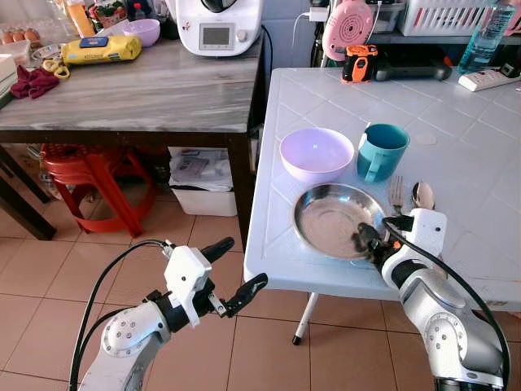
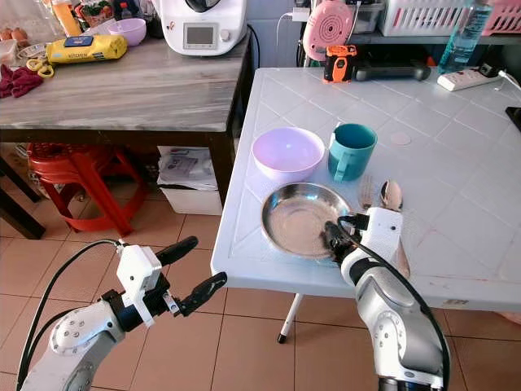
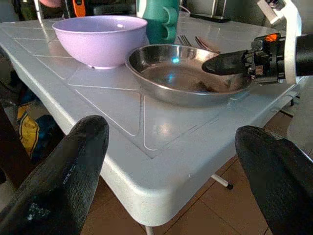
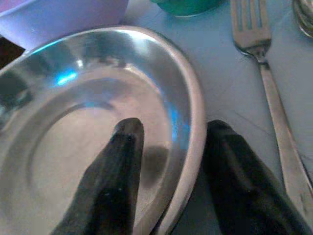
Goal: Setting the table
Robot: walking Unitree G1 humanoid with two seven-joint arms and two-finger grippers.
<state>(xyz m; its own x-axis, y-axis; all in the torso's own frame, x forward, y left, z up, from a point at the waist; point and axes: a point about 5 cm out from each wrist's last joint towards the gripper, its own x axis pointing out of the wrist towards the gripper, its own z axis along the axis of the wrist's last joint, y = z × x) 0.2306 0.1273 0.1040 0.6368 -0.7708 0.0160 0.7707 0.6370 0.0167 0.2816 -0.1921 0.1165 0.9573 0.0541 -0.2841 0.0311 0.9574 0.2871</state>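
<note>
A steel plate [image 1: 326, 218] lies near the front edge of the white table [image 1: 472, 163]. Behind it stand a lilac bowl [image 1: 317, 152] and a teal cup [image 1: 381, 151]. A fork [image 1: 396, 195] and a spoon [image 1: 422, 194] lie to the plate's right. My right gripper [image 1: 365, 239] straddles the plate's near right rim [image 4: 193, 112], one finger inside the dish and one outside, with a gap left at the rim. My left gripper [image 1: 244, 262] hangs open over the floor, left of the table.
A dark wooden table [image 1: 138, 90] with a kitchen machine [image 1: 218, 24] and clutter stands to the left. Under it are a red stool [image 1: 94, 175] and a white bin [image 1: 203, 183]. A bottle [image 1: 487, 37], power strip and orange tool line the white table's back.
</note>
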